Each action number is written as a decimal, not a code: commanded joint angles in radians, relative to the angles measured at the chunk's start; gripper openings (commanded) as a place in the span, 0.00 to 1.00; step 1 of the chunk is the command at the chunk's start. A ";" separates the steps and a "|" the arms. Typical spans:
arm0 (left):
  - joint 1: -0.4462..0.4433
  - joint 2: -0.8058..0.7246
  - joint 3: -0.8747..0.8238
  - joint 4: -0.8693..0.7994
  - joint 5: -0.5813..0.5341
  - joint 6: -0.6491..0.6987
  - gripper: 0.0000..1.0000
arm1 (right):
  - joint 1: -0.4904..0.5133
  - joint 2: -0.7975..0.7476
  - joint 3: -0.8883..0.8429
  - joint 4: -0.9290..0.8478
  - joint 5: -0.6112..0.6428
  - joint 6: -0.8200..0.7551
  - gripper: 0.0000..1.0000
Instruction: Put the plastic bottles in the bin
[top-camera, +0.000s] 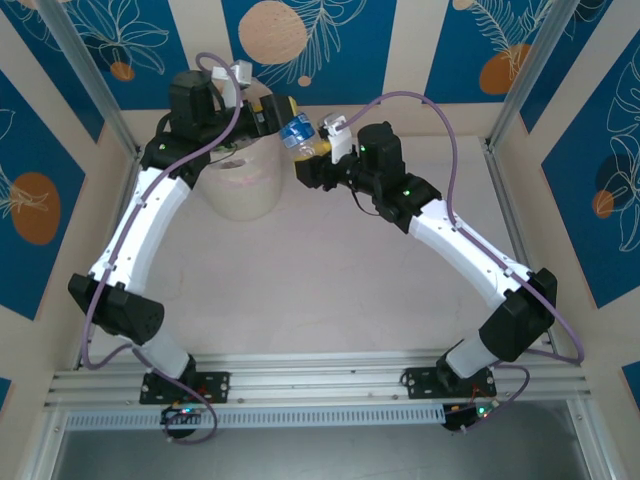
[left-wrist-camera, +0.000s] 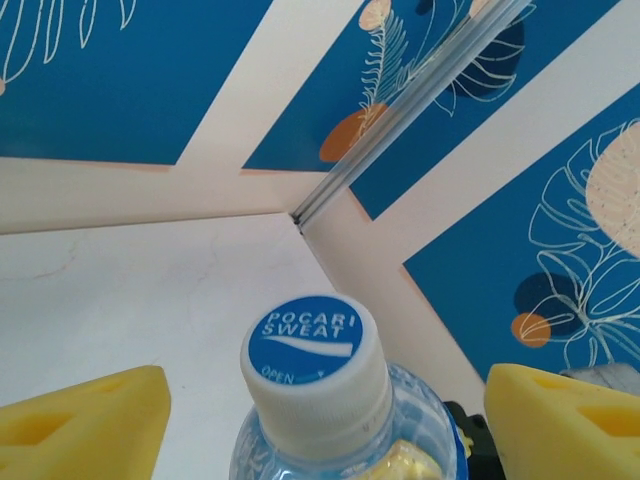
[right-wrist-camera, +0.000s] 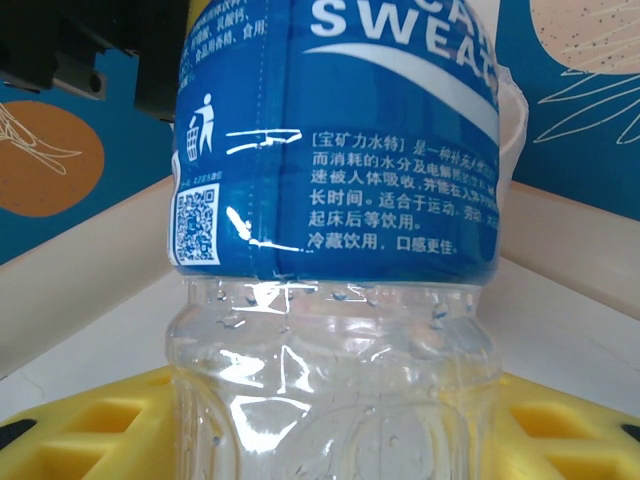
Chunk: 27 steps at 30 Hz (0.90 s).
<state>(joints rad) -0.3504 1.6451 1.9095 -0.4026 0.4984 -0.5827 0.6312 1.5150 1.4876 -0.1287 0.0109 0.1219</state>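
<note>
Toward twelve o'clock on the table (top-camera: 330, 270), just off the two-o'clock side of the bin (top-camera: 240, 192), my right gripper (right-wrist-camera: 330, 430) is clamped on the clear lower body of a blue-labelled bottle (top-camera: 297, 131). My left gripper (left-wrist-camera: 325, 420) stands open around the bottle's other end, its yellow fingers (left-wrist-camera: 85, 420) at nine and three o'clock of the cap (left-wrist-camera: 305, 345), with gaps on both sides.

Plastic bottle (top-camera: 297, 133): one, clear, with a blue label
Bin (top-camera: 243, 188): one, pale and round
Arms: two
Hands: two, left hand (top-camera: 282, 113) and right hand (top-camera: 317, 147)
</note>
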 joint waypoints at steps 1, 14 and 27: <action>-0.007 0.010 0.037 0.033 0.031 -0.015 0.74 | 0.012 -0.001 0.021 0.033 0.003 -0.013 0.44; -0.009 0.021 0.037 0.060 0.036 -0.039 0.31 | 0.024 0.016 0.037 0.034 0.009 -0.010 0.44; -0.009 0.016 0.044 0.126 -0.004 -0.056 0.09 | 0.029 0.012 0.051 0.026 0.024 0.000 0.51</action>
<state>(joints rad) -0.3500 1.6585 1.9144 -0.3439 0.5152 -0.6464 0.6434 1.5227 1.4990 -0.1158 0.0456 0.1226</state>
